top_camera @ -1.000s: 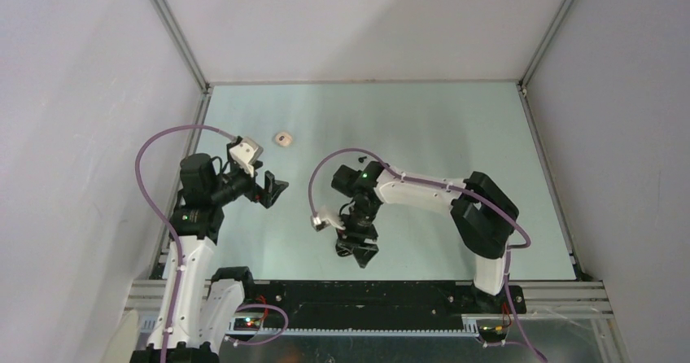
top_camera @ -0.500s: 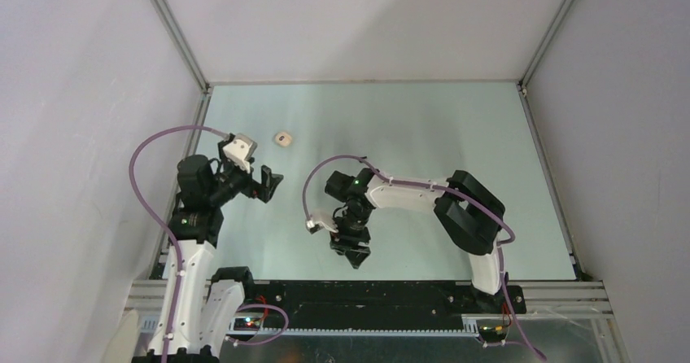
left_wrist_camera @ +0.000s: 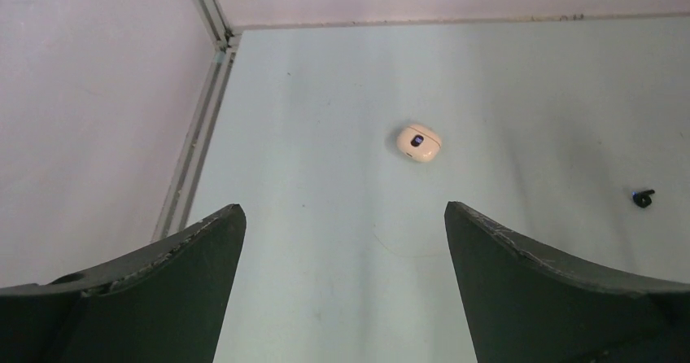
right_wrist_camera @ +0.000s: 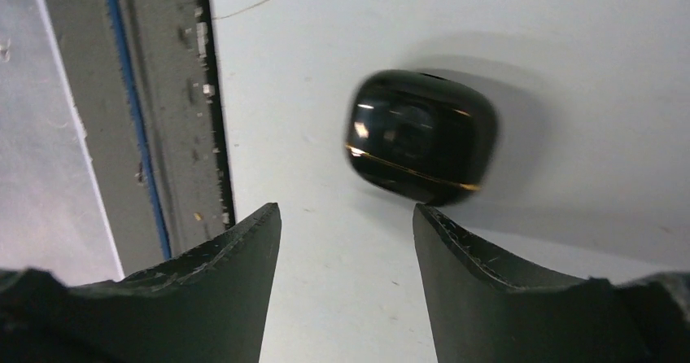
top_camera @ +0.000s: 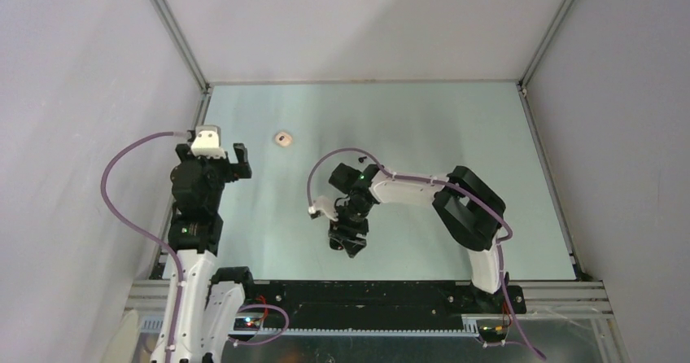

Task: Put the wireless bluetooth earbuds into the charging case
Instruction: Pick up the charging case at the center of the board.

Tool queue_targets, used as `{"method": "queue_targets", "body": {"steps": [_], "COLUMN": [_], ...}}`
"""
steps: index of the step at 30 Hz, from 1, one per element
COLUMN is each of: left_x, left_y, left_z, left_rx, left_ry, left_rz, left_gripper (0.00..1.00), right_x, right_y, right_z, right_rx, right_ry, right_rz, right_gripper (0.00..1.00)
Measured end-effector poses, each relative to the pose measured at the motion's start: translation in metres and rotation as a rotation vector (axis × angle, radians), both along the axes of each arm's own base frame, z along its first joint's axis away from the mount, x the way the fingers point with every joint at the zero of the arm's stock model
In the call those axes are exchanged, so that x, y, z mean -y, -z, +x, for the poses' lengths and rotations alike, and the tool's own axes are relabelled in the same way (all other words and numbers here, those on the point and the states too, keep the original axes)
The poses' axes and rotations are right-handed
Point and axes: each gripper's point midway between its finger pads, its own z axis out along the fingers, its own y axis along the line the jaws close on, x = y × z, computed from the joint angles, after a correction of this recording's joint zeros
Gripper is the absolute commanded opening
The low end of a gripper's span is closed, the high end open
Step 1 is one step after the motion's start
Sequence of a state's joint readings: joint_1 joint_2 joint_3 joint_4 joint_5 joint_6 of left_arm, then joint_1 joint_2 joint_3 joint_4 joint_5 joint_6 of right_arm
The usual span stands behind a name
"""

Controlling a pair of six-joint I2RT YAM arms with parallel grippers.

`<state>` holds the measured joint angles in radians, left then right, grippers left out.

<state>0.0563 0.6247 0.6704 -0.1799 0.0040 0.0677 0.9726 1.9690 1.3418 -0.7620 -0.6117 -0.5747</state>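
Right fingers [right_wrist_camera: 220, 298] are partly open and hold nothing. They point down at the tabletop [top_camera: 423, 119] near its front edge, with the black case [right_wrist_camera: 419, 147] lying just past the tips, not between them. Left fingers [left_wrist_camera: 163, 290] are spread wide and empty, hovering over the left side and facing the cream case [left_wrist_camera: 419, 143], which is well apart from them. One black earbud [left_wrist_camera: 643, 198] lies loose on the tabletop to the right of the cream case. No other earbuds are visible. Both cases look closed, and the black one shows a thin gold seam. Handling guess: the black case is a hard, glossy, rounded pebble, light, and likely to skid or squirt out of a pinch. Best taken across its flatter sides below the seam, so the lid stays free. The earbud is tiny, light, rigid and slick, so it could roll or flick away. Pinch it squarely at the head or stem with a gentle close.
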Motion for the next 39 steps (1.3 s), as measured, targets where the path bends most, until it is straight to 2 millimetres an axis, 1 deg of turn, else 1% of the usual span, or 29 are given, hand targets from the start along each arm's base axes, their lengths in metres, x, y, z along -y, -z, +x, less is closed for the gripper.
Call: {"method": "queue_targets", "body": {"steps": [5, 7, 9, 11, 12, 14, 16, 23, 30, 35, 39], "left_x": [0.009, 0.011, 0.014, 0.015, 0.016, 0.017, 0.018, 0.021, 0.023, 0.023, 0.023], "left_y": [0.011, 0.013, 0.014, 0.013, 0.012, 0.011, 0.011, 0.013, 0.013, 0.013, 0.013], "left_z": [0.004, 0.003, 0.002, 0.001, 0.001, 0.001, 0.001, 0.001, 0.001, 0.001, 0.001], "left_rx": [-0.034, -0.036, -0.036, -0.03, -0.028, -0.025, -0.026, -0.031, -0.031, -0.031, -0.031], "left_ry": [0.051, 0.065, 0.078, 0.089, 0.092, 0.102, 0.107, 0.122, 0.133, 0.135, 0.135], "left_rz": [-0.007, -0.009, -0.011, -0.011, -0.01, -0.007, -0.006, -0.009, -0.01, -0.01, -0.01], "left_gripper": [0.99, 0.99, 1.0, 0.99, 0.99, 0.99, 0.99, 0.99, 0.99, 0.99, 1.0], "right_x": [0.001, 0.0, -0.003, -0.006, -0.008, -0.011, -0.013, -0.022, -0.029, -0.036, -0.04], "right_y": [-0.002, -0.003, -0.005, -0.005, -0.006, -0.006, -0.007, -0.006, 0.0, 0.003, 0.005], "right_z": [0.027, 0.033, 0.035, 0.033, 0.032, 0.03, 0.028, 0.025, 0.018, 0.02, 0.022], "right_rx": [-0.005, -0.017, -0.022, -0.023, -0.023, -0.023, -0.023, 0.037, 0.167, 0.231, 0.282], "right_ry": [0.105, 0.135, 0.148, 0.147, 0.146, 0.145, 0.14, 0.11, 0.042, 0.029, 0.024], "right_rz": [0.032, 0.047, 0.061, 0.069, 0.071, 0.074, 0.082, 0.113, 0.136, 0.153, 0.151], "right_gripper": [0.66, 0.68, 0.71, 0.79, 0.87, 0.98, 0.99, 0.99, 0.99, 0.91, 0.91]}}
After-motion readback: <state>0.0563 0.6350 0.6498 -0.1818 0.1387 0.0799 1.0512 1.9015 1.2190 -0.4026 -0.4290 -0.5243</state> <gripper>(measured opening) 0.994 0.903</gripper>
